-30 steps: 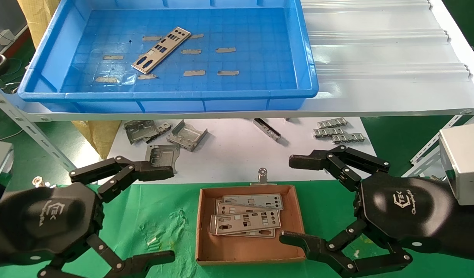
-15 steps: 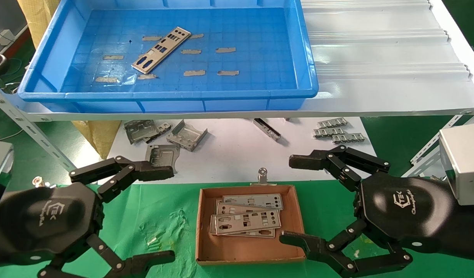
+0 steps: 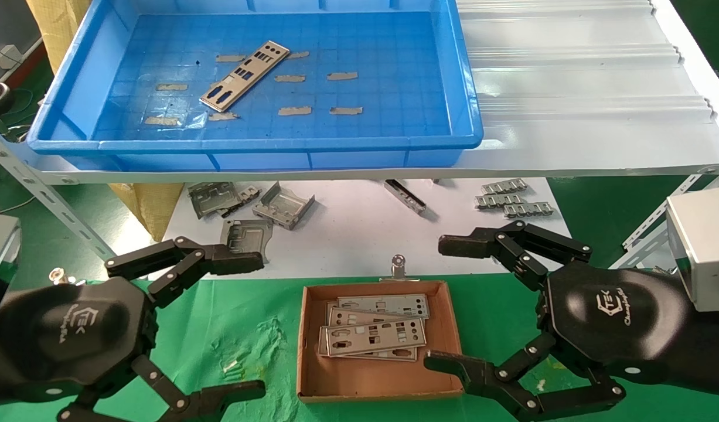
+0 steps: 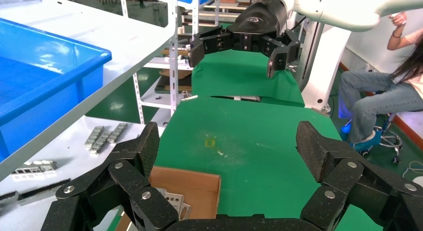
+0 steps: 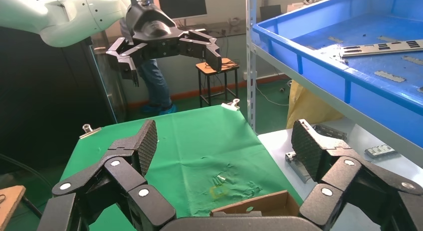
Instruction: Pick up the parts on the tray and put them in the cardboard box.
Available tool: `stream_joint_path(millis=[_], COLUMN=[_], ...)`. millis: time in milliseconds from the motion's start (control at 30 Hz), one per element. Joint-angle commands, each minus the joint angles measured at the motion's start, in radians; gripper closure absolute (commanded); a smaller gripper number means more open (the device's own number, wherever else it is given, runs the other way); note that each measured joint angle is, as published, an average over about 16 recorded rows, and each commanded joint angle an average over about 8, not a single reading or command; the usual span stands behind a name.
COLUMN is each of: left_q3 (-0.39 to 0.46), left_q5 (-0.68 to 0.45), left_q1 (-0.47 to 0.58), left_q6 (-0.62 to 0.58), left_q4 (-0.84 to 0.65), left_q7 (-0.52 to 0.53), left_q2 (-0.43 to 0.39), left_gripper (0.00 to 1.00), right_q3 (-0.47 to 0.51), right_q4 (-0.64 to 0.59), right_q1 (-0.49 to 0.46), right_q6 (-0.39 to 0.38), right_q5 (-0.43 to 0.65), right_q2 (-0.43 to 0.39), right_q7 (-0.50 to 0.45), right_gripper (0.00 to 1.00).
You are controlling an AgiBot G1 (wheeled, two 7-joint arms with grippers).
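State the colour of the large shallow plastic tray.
Bright blue tray; clearest in the head view.

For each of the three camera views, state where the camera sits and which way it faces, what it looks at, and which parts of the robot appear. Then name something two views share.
Head view: on the head, facing forward and down at the tray and cardboard box; left gripper and right gripper show, both open.
Left wrist view: on the left wrist, facing across the green cloth; own fingers, right gripper beyond.
Right wrist view: on the right wrist, facing the opposite way; own fingers, left gripper beyond.
Shared: all show the tray.
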State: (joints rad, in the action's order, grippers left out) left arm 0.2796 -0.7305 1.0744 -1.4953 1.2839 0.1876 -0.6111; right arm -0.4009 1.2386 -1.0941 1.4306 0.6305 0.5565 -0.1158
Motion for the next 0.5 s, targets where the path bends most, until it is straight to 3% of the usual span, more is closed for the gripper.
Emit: stream_joint_path(millis=[33,167,433,500], left_q3=[0.000,0.000,0.000,0.000], left_q5=[0.000,0.000,0.000,0.000], left_q1=[0.000,0.000,0.000,0.000], left_q6=[0.000,0.000,0.000,0.000], left_q4=[0.000,0.000,0.000,0.000], left_q7=[0.000,0.000,0.000,0.000], left_q2=[0.000,0.000,0.000,0.000], left_gripper=[0.00,0.00,0.00,0.00], right_q3=[0.000,0.000,0.000,0.000], right_q4=[0.000,0.000,0.000,0.000], right_q1=[0.000,0.000,0.000,0.000], right_q6=[0.000,0.000,0.000,0.000], right_q5=[0.000,0.000,0.000,0.000], right_q2=[0.000,0.000,0.000,0.000], right_q7=[0.000,0.000,0.000,0.000], right_gripper=[0.00,0.00,0.99,1.00])
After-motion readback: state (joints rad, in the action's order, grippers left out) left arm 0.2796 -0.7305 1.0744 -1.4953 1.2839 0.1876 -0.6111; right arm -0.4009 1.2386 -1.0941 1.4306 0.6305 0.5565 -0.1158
